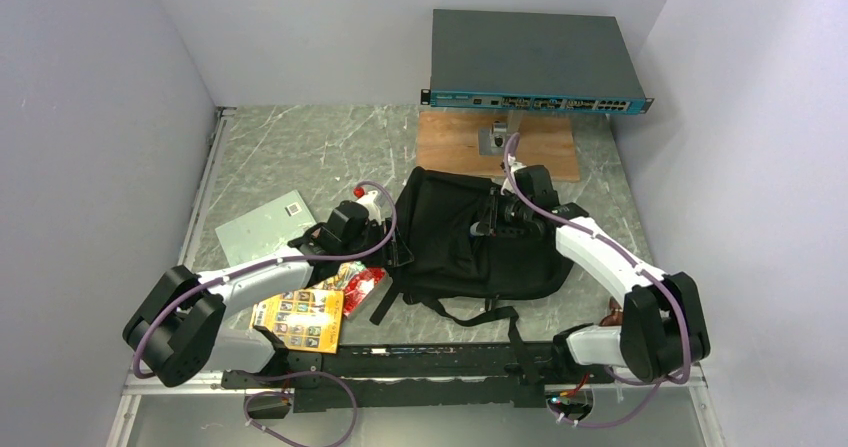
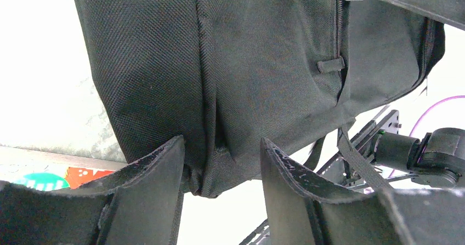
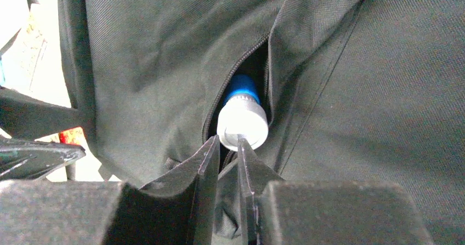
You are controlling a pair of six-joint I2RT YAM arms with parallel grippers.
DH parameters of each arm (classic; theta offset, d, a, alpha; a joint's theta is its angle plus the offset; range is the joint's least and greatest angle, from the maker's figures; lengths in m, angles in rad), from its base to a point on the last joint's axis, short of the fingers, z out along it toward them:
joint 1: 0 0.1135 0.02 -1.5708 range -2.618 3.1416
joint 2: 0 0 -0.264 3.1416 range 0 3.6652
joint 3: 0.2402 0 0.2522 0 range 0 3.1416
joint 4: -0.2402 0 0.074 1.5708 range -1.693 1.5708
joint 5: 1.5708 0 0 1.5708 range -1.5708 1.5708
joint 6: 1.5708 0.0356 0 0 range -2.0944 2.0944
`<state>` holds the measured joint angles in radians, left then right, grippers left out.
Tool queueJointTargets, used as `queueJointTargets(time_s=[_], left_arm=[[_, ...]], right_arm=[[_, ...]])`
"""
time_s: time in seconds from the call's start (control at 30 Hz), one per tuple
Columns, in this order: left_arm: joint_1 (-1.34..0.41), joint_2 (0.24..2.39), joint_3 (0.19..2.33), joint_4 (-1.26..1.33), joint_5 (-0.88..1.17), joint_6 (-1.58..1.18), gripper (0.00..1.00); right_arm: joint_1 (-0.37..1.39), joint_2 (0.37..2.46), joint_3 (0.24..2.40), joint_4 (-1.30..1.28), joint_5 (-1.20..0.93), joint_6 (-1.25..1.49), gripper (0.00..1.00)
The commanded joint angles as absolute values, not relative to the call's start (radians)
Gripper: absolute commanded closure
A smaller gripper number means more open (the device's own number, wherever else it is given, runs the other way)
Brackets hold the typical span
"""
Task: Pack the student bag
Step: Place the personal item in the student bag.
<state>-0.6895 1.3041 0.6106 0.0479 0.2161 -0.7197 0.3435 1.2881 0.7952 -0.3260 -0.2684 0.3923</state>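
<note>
The student bag (image 1: 470, 242), a soft black backpack, lies flat mid-table with its straps trailing toward me. My left gripper (image 1: 388, 245) stands open at the bag's left edge; in the left wrist view a bunched corner of the student bag (image 2: 219, 91) hangs between the fingers (image 2: 164, 160), touching only the left one. My right gripper (image 1: 492, 223) rests on top of the bag. Its fingers (image 3: 211, 157) are almost together, tips against the white cap of a blue tube (image 3: 242, 121) that pokes out of the unzipped slit of the student bag (image 3: 153, 64).
A grey rack box with a teal front (image 1: 535, 52) sits at the back on a wooden board (image 1: 455, 147). Left of the bag lie a grey flat sheet (image 1: 262, 229), a yellow booklet (image 1: 297, 319) and a red packet (image 1: 362, 285). A black rail (image 1: 400, 362) runs along the near edge.
</note>
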Motion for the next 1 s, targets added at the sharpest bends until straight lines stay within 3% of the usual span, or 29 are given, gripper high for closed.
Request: queueJointTargets(time_s=[0.0,0.17,0.4,0.57,0.77,0.97], left_arm=[[-0.693,1.301,0.617,0.085,0.265,-0.733,0.43],[-0.695,1.301,0.613,0.091,0.262,-0.741,0.43],[-0.695,1.313,0.611,0.098,0.261,-0.747,0.44],[-0.695,1.317,0.608,0.111,0.267,-0.752,0.44],[-0.696,1.302,0.61,0.105,0.266,-0.747,0.44],[-0.696,1.262,0.622,0.073,0.25,-0.727,0.41]], right_arm=[[0.338,1.334,0.791,-0.22,-0.255,0.387,0.8],[0.316,1.405,0.726,-0.001,-0.436,0.487,0.79],[0.148,1.478,0.556,0.351,-0.672,0.796,0.76],[0.113,1.45,0.56,0.277,-0.716,0.717,0.65],[0.127,1.231,0.642,-0.17,-0.486,0.428,0.47],[0.419,1.125,0.749,-0.385,-0.187,0.291,0.44]])
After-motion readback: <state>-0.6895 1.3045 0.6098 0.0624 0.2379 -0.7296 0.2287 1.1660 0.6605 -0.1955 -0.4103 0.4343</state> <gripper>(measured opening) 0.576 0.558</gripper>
